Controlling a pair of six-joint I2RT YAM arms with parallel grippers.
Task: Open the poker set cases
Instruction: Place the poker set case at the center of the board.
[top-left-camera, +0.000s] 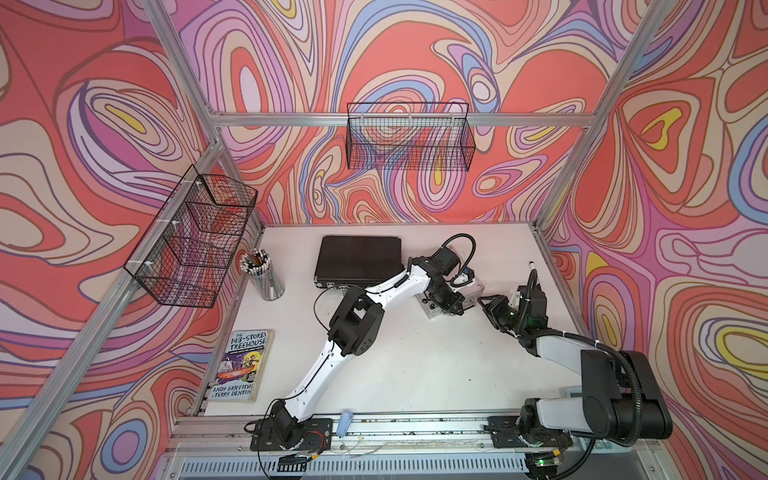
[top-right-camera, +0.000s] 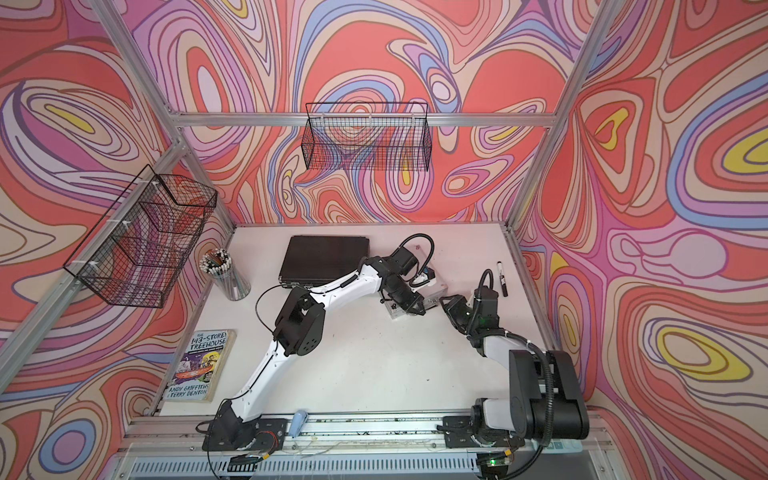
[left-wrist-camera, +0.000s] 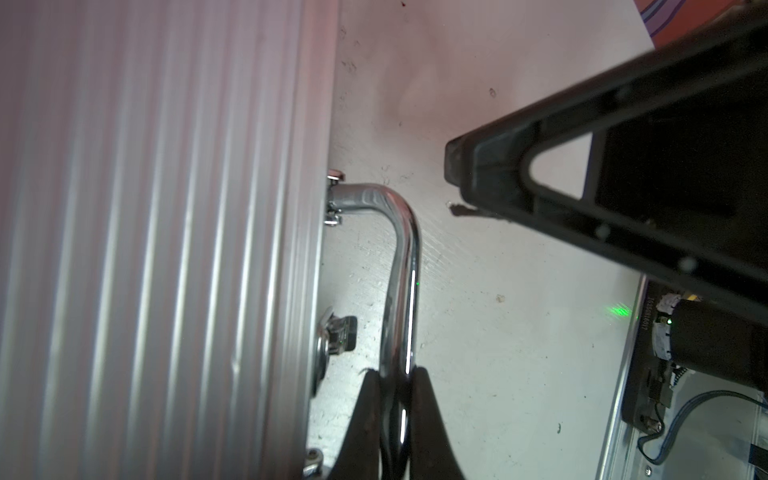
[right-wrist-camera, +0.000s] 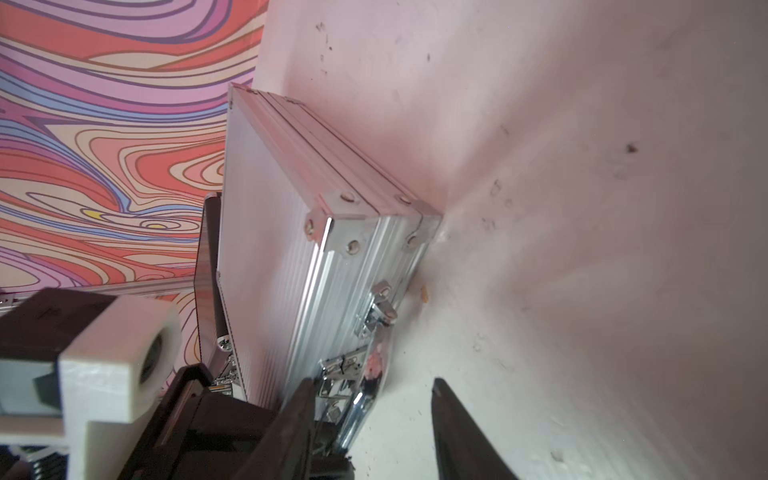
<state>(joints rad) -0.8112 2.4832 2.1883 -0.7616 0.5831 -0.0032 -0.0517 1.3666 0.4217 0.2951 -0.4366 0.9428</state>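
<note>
The black case (top-left-camera: 359, 259) lies flat and closed at the back of the white table (top-left-camera: 415, 374), seen in both top views (top-right-camera: 326, 259). The silver case (top-left-camera: 473, 293) sits just beside it, toward the right arm, and the left arm hides most of it from above. The wrist views show its ribbed aluminium shell (left-wrist-camera: 166, 249) with riveted corner caps, and the lid is down (right-wrist-camera: 266, 249).

The left claw (left-wrist-camera: 397, 374) is pressed together on the silver case's chrome handle (left-wrist-camera: 405, 270), pinching the bar near one end. The right claw (right-wrist-camera: 372, 380) is spread and holds nothing. One finger is close against the case's front face by the handle mount, and the other is out over bare table. A metal latch (right-wrist-camera: 380, 307) sits further along that face. I cannot tell whether it is fastened.

Neither case shows a brand or label. The only clear writing is on the book (top-left-camera: 243, 365) at the table's left edge: "143-STOREY TREEHOUSE", with "ANDY GRIFFITHS" and "TERRY DENTON" below. A small printed strip on the rail in the left wrist view is too blurred to read.

A cup of pencils (top-left-camera: 266, 276) stands left of the black case. A marker (top-right-camera: 503, 279) lies near the right edge. Two wire baskets (top-left-camera: 409, 137) (top-left-camera: 195, 237) hang on the frame.
</note>
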